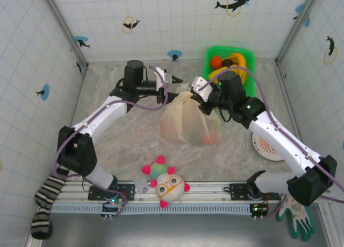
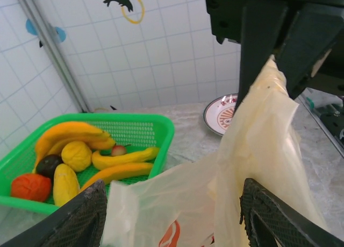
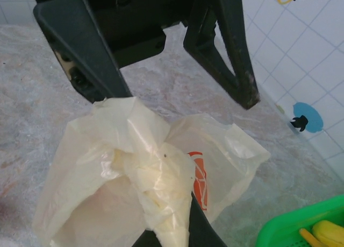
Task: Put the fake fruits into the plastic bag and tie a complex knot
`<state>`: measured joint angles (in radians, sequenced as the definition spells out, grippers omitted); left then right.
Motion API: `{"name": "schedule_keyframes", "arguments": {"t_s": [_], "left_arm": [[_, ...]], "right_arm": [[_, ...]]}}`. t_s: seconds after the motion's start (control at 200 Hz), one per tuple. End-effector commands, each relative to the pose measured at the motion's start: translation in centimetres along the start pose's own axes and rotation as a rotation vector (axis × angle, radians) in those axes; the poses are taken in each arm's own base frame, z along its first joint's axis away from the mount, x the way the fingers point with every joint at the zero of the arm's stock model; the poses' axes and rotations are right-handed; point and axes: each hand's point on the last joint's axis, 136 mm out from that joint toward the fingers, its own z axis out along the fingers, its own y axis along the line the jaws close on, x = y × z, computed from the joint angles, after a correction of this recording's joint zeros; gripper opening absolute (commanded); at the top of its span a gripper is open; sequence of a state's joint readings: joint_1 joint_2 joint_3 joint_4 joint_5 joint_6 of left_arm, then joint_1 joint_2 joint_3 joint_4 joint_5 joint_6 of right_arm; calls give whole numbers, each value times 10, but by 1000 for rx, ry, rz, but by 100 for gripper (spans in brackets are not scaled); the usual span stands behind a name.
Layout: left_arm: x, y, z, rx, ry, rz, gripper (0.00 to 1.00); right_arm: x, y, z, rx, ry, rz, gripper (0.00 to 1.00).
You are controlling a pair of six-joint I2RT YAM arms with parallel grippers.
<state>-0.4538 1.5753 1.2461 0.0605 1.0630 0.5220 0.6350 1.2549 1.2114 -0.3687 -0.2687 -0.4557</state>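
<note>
The pale-yellow plastic bag (image 1: 188, 120) stands in the middle of the table, with red fake fruits (image 1: 212, 136) showing through its lower right. My right gripper (image 3: 172, 233) is shut on the bunched top of the bag (image 3: 156, 182); I cannot tell whether that bunch is a knot. My left gripper (image 2: 177, 220) is open, its fingers (image 2: 80, 220) wide apart on either side of the bag's film (image 2: 177, 204). In the top view it (image 1: 176, 81) hovers at the bag's upper left, near the right gripper (image 1: 200, 99). More fruits, bananas (image 2: 121, 161) among them, lie in the green basket (image 1: 228, 64).
A white patterned plate (image 1: 266, 147) lies at the right, under the right arm. A white plush ball with glasses (image 1: 169, 186) and a green-pink toy (image 1: 156, 166) sit near the front rail. A striped sock (image 1: 45, 204) and a glove (image 1: 298, 217) hang at the front corners.
</note>
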Motion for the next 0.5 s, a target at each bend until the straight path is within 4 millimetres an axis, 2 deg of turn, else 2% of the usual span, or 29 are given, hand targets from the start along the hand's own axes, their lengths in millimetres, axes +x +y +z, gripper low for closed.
{"name": "schedule_keyframes", "arguments": {"t_s": [0.0,0.045,0.07,0.13,0.14,0.175,0.495], "left_arm": [[11,-8,3,45,7,19,67],[15,-10,4,46,15,9,67],[13,-20,13,76,11,15,67],[13,-19,13,69,18,17,66],[20,-22,13,73,27,1,66],[25,-23,13,71,35,-6,67],[36,-32,19,107,39,-31,69]], "right_arm": [[-21,-12,-7,74,-82,-36,0],[-21,-13,-8,82,-88,-34,0],[-21,-13,-7,83,-88,-33,0],[-20,-14,-8,88,-86,-27,0],[-20,-15,-8,90,-86,-27,0],[-18,-14,-8,90,-82,-22,0],[-10,-14,-6,88,-80,8,0]]}}
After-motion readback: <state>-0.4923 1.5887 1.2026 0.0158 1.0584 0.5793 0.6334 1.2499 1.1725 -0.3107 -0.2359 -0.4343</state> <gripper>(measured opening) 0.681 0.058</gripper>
